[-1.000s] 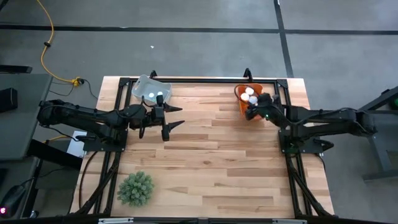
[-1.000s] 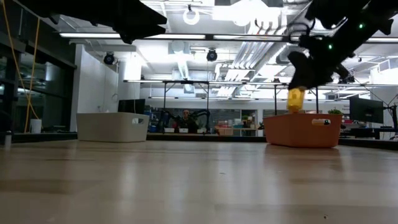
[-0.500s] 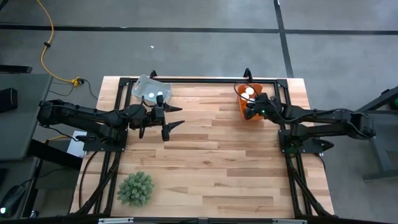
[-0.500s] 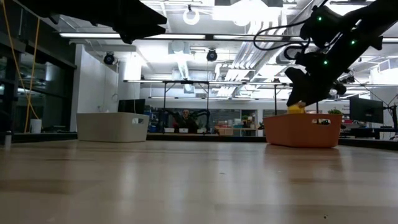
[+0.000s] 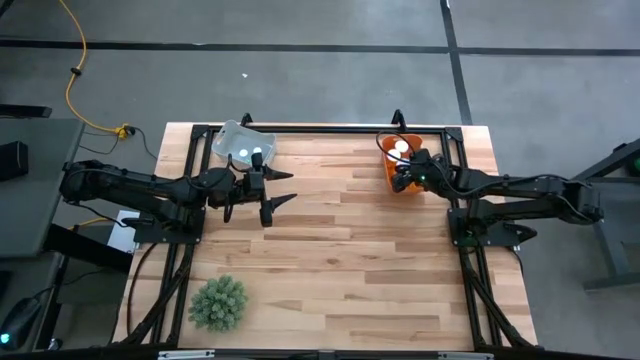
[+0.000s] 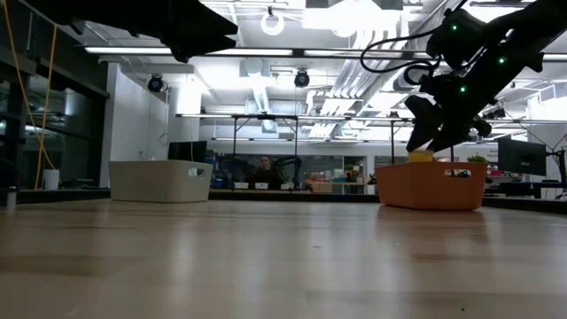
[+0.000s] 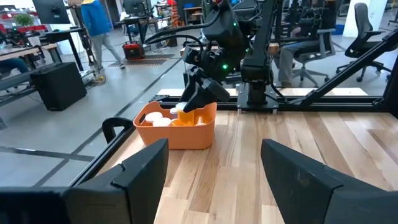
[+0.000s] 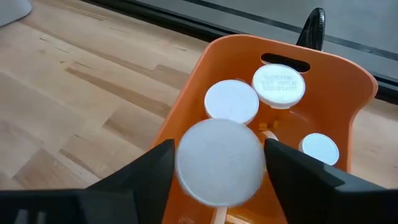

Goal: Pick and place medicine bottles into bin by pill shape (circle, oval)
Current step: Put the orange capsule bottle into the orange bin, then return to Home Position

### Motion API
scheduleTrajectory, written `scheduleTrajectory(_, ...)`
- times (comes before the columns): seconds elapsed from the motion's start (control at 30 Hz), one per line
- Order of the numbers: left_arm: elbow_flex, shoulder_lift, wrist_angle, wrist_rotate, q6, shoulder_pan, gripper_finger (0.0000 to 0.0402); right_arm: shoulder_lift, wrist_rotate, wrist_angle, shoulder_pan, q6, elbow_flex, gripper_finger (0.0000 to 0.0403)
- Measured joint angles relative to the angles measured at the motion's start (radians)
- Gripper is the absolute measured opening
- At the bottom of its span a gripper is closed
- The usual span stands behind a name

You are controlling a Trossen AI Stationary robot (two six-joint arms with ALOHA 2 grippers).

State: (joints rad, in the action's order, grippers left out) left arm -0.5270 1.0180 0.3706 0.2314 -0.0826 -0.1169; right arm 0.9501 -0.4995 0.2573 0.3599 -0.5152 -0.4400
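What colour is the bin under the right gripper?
Orange bin; clearest in the right wrist view.

A green spiky plant ball [image 5: 218,303] sits on the light wooden plank table [image 5: 330,250], near its front left corner. A black metal frame [image 5: 320,129] runs along the table's edges. On the grey floor beyond the table, a yellow cable [image 5: 78,70] trails toward the left. In the room behind, a person in a blue top [image 7: 95,25] walks past desks, and black office chairs [image 7: 364,34] stand at the right.
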Motion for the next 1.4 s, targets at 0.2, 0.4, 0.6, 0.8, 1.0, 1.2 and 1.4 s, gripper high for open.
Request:
scheduleTrajectory(0.2, 0.000, 0.000, 0.000, 0.000, 0.000, 0.000, 0.0245, 0.000, -0.001, 0.000, 0.000, 0.023, 0.000, 0.0270)
scheduleTrajectory(0.4, 0.000, 0.000, 0.000, 0.000, 0.000, 0.000, 0.0245, -0.015, -0.001, -0.037, 0.000, 0.096, -0.006, 0.0272)
scheduleTrajectory(0.6, 0.000, 0.000, 0.000, 0.019, 0.000, 0.000, 0.0245, -0.043, 0.103, -0.350, -0.089, 0.299, -0.003, 0.0272)
scheduleTrajectory(0.8, 0.000, 0.000, 0.000, 0.019, 0.000, 0.000, 0.0245, -0.026, 0.375, -0.705, -0.212, 0.489, 0.055, 0.0272)
scheduleTrajectory(1.0, 0.000, 0.000, 0.000, 0.019, 0.000, 0.000, 0.0245, -0.026, 0.389, -0.773, -0.253, 0.520, 0.061, 0.0272)
scheduleTrajectory(1.2, 0.000, 0.000, 0.000, 0.024, 0.000, 0.000, 0.0245, -0.026, 0.389, -0.768, -0.252, 0.503, 0.061, 0.0272)
scheduleTrajectory(1.4, 0.000, 0.000, -0.009, 0.026, 0.000, 0.000, 0.0245, -0.026, 0.389, -0.718, -0.249, 0.473, 0.061, 0.0272)
